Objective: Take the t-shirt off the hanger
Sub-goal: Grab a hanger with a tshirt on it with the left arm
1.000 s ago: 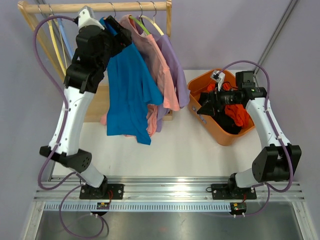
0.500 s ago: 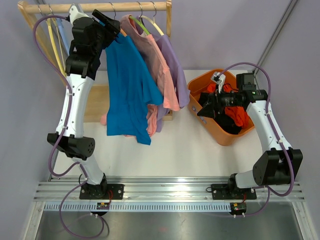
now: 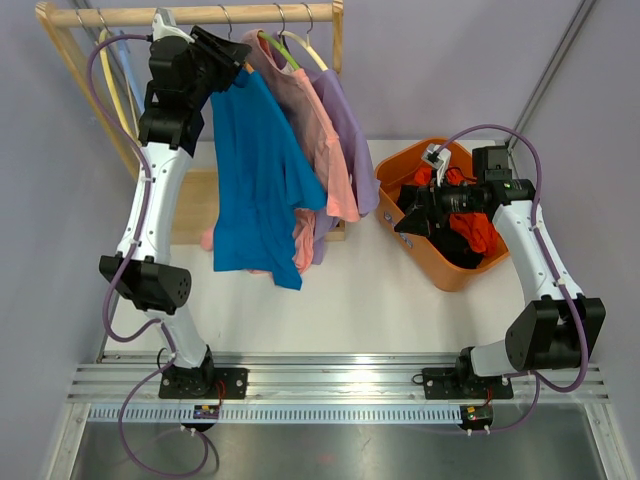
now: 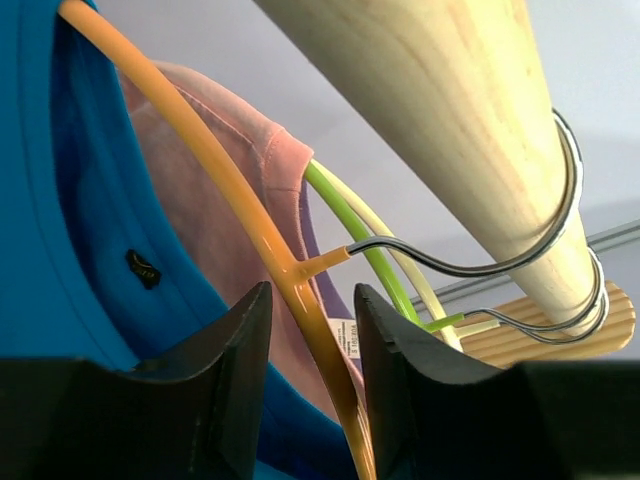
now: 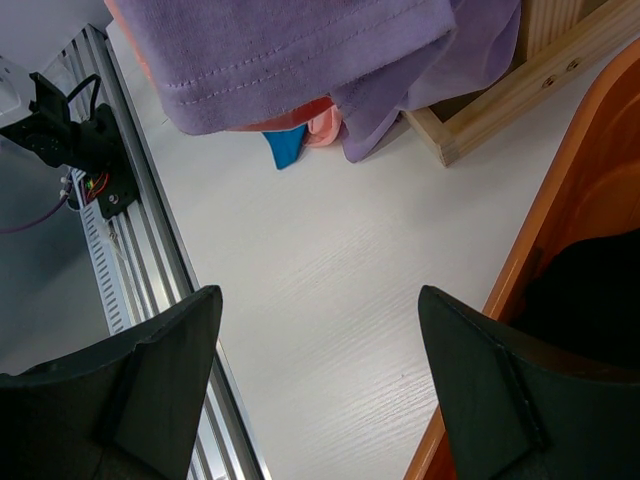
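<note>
From above, the blue t-shirt [image 3: 255, 170] is seen hung on the wooden rail [image 3: 250, 13], beside a pink shirt [image 3: 325, 150]. The left gripper [image 3: 225, 50] is held up at its collar. The right gripper [image 3: 405, 215] is held at the edge of the orange basket [image 3: 445, 283].

In the left wrist view, the orange hanger [image 4: 215, 170] is seen between the two fingers. A thin gap is left on each side, so it is not squeezed.

In the right wrist view, the fingers are spread wide over the table [image 5: 330, 250], and nothing is held.
</note>
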Robot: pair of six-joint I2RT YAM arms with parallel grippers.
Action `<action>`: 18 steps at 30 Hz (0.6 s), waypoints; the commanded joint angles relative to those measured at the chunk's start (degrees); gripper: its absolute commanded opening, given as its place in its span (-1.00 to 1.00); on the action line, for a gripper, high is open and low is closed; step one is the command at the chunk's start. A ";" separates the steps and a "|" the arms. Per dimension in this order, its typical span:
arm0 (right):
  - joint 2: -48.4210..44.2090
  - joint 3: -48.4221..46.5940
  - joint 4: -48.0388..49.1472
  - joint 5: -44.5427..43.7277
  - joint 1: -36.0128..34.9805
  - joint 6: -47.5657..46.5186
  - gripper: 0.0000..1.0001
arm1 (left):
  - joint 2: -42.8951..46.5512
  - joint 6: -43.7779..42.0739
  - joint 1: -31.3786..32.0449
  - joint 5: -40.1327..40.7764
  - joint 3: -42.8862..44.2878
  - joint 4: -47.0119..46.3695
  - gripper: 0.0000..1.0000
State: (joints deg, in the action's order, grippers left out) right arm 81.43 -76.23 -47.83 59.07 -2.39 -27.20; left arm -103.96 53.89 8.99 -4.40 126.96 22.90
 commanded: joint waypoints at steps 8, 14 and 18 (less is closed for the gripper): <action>-0.83 -1.21 0.29 -0.97 0.11 -1.19 0.73 | 0.51 2.10 -1.43 -5.26 -1.09 -8.30 -1.00; -1.10 -1.12 0.28 -1.15 0.11 -1.36 0.73 | 3.06 3.06 -1.79 -7.28 -3.73 -13.13 -1.00; -1.27 -0.94 0.11 -1.06 0.11 -1.45 0.73 | 4.82 3.85 -1.79 -8.34 -4.52 -14.63 -1.00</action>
State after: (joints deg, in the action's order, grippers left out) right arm 81.43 -76.23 -47.86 57.98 -2.39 -27.70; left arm -103.83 58.41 7.44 -9.98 122.54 14.92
